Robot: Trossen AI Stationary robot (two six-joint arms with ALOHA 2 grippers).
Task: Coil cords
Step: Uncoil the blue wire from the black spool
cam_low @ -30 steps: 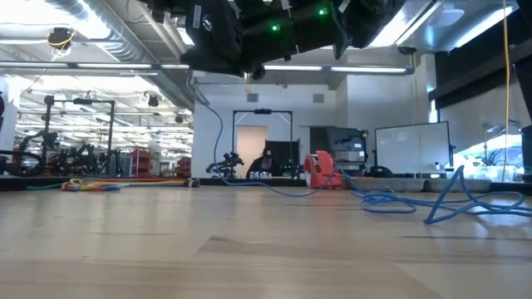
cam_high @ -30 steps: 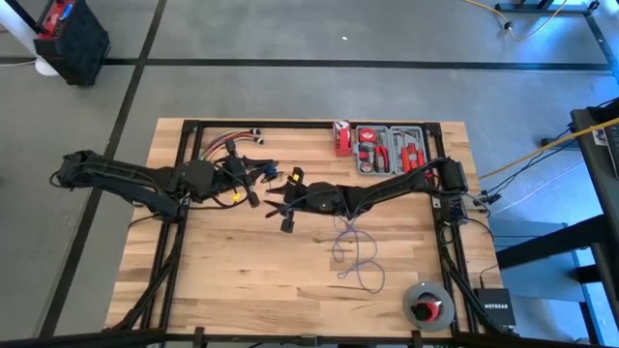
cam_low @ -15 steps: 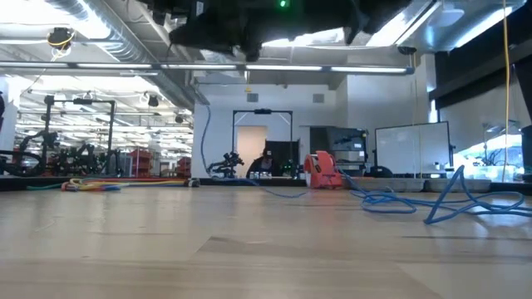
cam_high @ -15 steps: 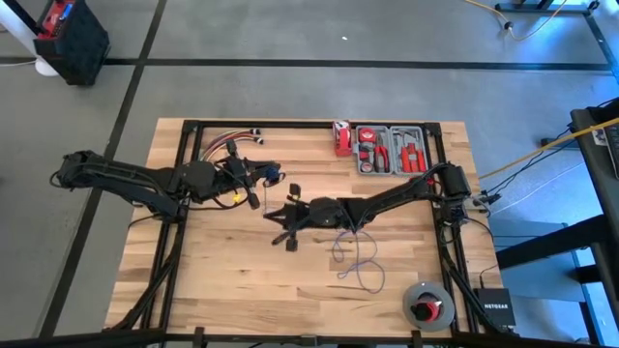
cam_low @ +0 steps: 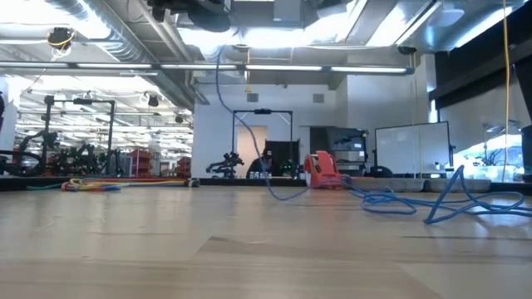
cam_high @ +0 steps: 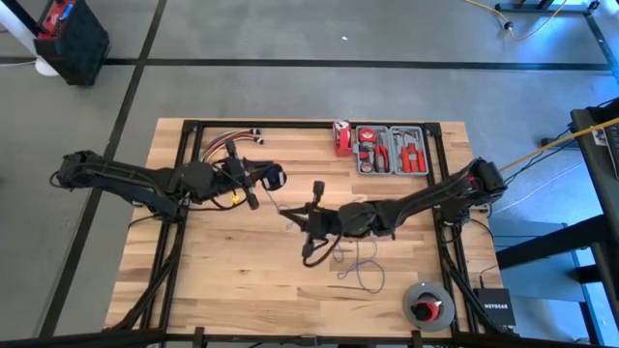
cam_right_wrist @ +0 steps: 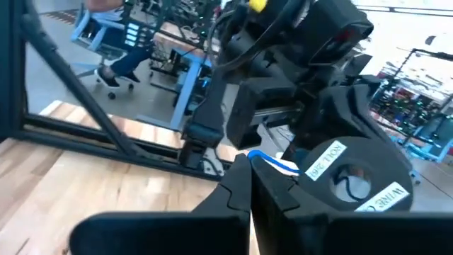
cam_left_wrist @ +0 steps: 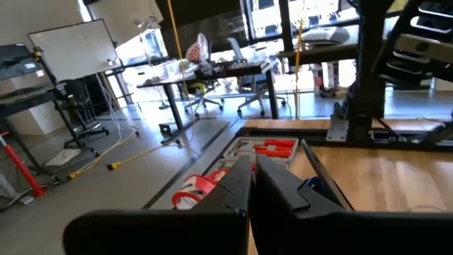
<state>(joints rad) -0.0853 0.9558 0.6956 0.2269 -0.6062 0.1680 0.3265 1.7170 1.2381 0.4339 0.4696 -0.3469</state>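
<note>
A blue cord [cam_high: 360,263] is seen, its loops lying right of centre near the table [cam_high: 242,280] front, one strand raised. Bare wood is left front-left. Two grippers are counted: left [cam_high: 277,177] clamped together, right [cam_high: 288,214] clamped on the cord.

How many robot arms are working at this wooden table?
2. The left arm reaches in from the table's left side, its left gripper near the far middle. The right arm reaches in from the right side, its right gripper near the table's centre.
</note>
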